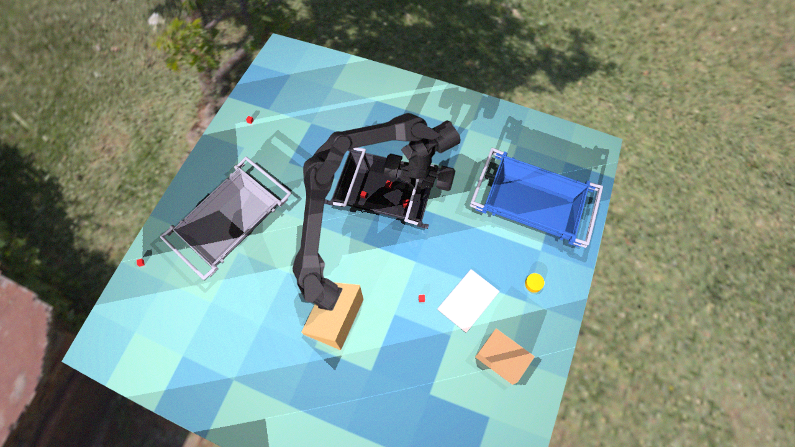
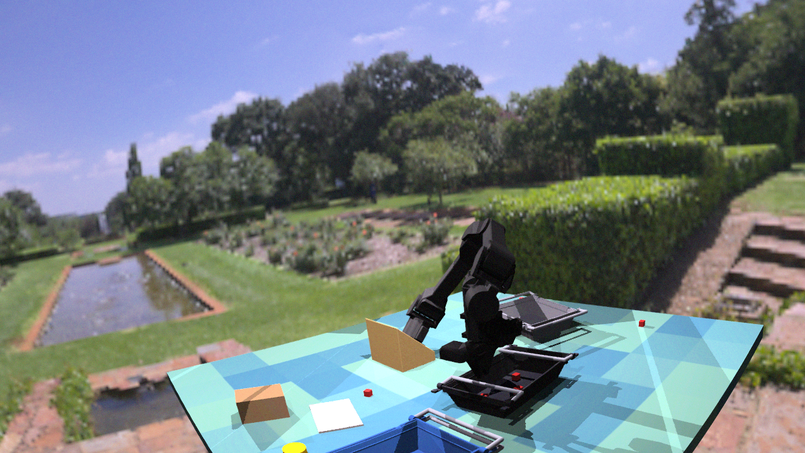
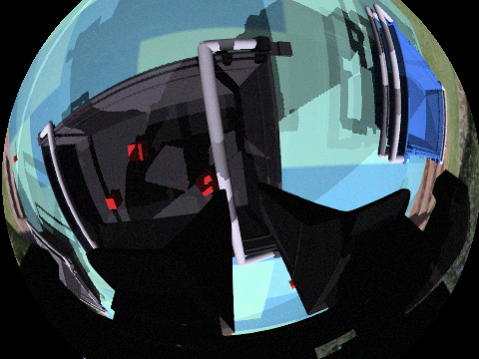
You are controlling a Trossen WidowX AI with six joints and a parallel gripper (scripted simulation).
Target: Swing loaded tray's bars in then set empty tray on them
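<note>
A black tray (image 1: pixel 372 210) (image 2: pixel 478 402) (image 3: pixel 271 165) is holding red blocks (image 1: pixel 363 194) (image 2: pixel 515 376) (image 3: pixel 136 151) mid-table, its far bar (image 1: pixel 356 177) (image 2: pixel 534 353) (image 3: pixel 61 175) and near bar (image 1: pixel 410 206) (image 2: pixel 478 382) (image 3: pixel 212 110) both spanning the top. The gripper (image 1: pixel 418 176) (image 2: pixel 481 372) (image 3: pixel 241 193), fingers slightly parted and gripping nothing, is hovering at the near bar. Empty blue (image 1: pixel 528 191) (image 2: pixel 394 439) (image 3: pixel 424 125) and grey (image 1: pixel 222 216) (image 2: pixel 543 308) (image 3: pixel 70 274) trays are flanking it; stacking, apparently, is still awaiting its start.
</note>
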